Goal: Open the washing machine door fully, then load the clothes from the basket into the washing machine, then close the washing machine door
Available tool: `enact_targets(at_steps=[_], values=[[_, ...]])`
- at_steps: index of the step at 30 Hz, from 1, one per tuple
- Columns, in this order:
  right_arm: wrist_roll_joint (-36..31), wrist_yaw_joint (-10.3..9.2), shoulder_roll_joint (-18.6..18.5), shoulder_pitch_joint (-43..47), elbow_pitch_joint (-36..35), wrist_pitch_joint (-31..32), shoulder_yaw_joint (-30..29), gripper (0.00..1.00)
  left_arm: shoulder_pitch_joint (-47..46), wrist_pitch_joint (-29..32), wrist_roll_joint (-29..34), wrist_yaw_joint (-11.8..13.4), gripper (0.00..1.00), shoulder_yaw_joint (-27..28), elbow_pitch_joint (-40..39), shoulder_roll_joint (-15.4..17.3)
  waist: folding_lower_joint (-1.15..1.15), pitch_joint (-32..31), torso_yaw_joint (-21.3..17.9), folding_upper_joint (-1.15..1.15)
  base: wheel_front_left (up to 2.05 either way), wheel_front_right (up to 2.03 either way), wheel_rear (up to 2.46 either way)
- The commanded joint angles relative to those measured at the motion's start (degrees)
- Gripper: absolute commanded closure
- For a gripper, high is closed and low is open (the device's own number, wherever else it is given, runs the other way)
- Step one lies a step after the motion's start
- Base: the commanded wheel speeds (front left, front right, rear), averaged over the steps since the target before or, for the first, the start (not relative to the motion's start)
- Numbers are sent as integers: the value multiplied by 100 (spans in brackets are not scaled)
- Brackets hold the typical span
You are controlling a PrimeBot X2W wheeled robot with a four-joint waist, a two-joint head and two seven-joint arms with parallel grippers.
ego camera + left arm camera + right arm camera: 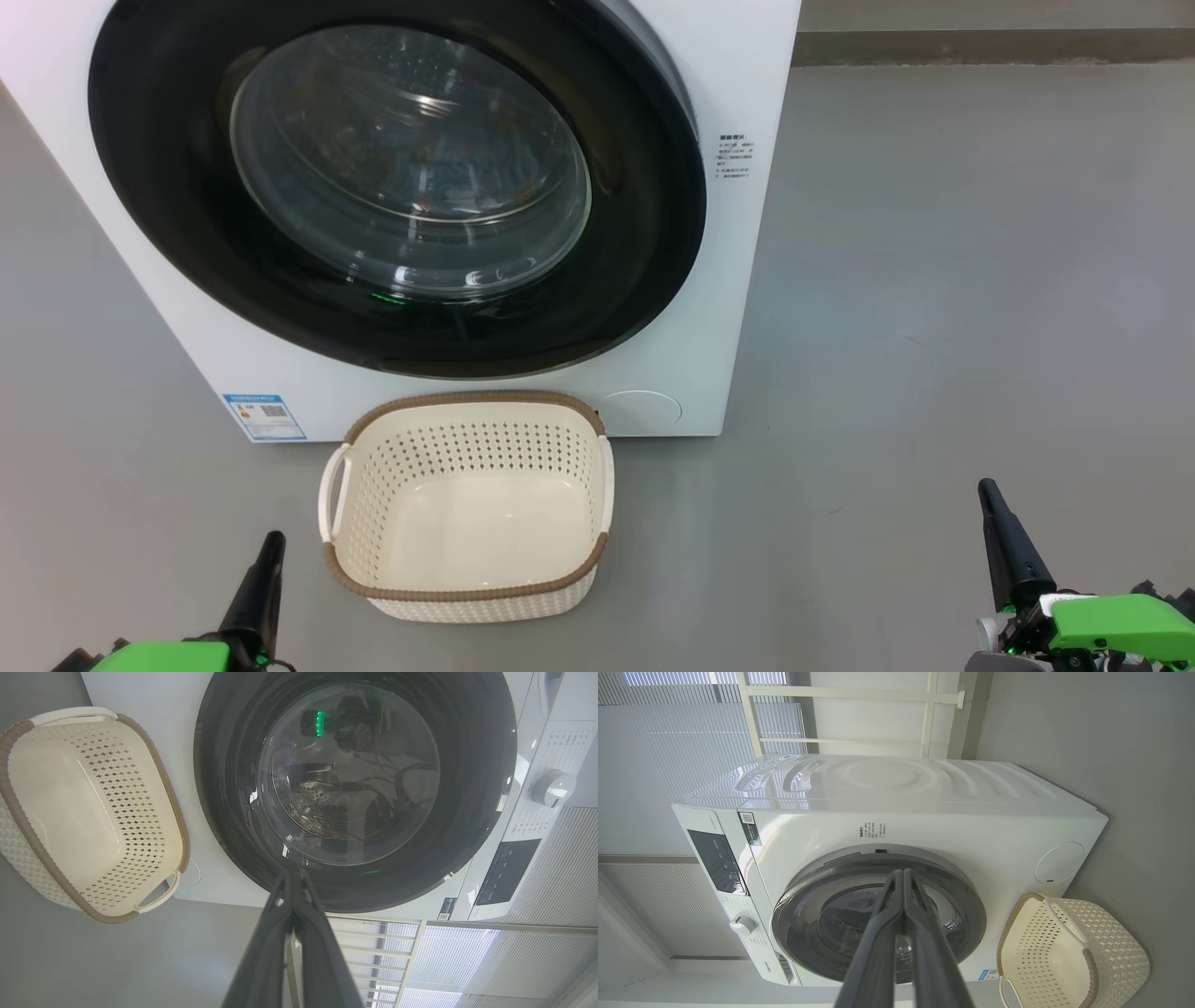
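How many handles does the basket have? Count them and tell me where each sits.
2. In the head view, one handle is on the left end of the basket, the other on its right end.

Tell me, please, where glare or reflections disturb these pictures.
Head view: curved white highlights on the door glass, and a small green glint just below it. Left wrist view: the glass mirrors a green light and dark shapes. Right wrist view: rippled bright reflections on the machine top.
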Motion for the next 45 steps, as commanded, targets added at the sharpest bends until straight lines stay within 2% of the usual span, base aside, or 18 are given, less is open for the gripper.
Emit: enact_targets(at_steps=[1, 45], values=[[65, -6, -27, -229, -168, 44, 139, 100, -234, 37, -38, -17, 100, 203, -163, 108, 0, 0, 0, 0, 0, 0, 0], [66, -6, -27, -229, -168, 44, 140, 100, -234, 39, -36, -17, 100, 205, -163, 106, 0, 0, 0, 0, 0, 0, 0]])
